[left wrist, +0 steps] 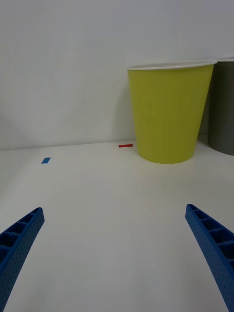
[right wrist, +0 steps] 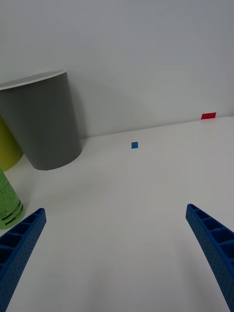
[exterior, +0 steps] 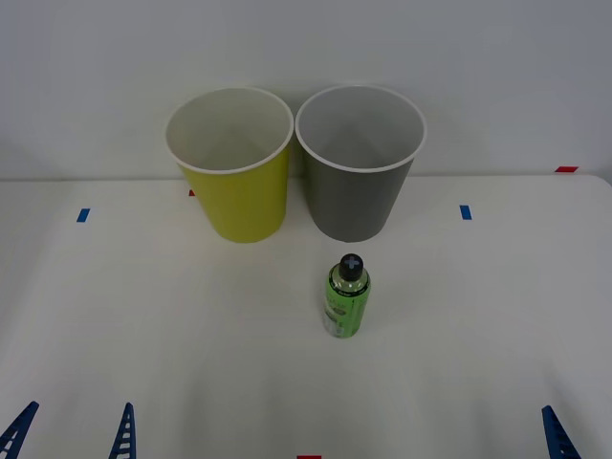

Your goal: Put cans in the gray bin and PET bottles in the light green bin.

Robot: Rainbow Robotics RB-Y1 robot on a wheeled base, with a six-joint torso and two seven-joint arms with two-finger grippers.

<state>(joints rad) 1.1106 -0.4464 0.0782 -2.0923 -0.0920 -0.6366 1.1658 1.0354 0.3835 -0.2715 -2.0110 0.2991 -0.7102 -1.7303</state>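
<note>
Standing bottle: PET bottle [exterior: 347,296], upright on the table [exterior: 143,335], long axis vertical, black cap up, in front of the gray bin [exterior: 360,163].
Right gripper [right wrist: 117,243]: fingers spread, empty; bottle ahead, toward the robot's left.
Left gripper [left wrist: 114,243]: fingers spread, empty; bottle well off toward the robot's right.
Nearer arm: neither plainly; the bottle stands about midway.
Light green bin [exterior: 229,163]: touching the gray bin; interior looks empty.
Gray bin: nothing visible inside.

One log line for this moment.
green bottle: upright, before gray bin | light green bin: beside | left end effector: open | right end effector: open
</note>
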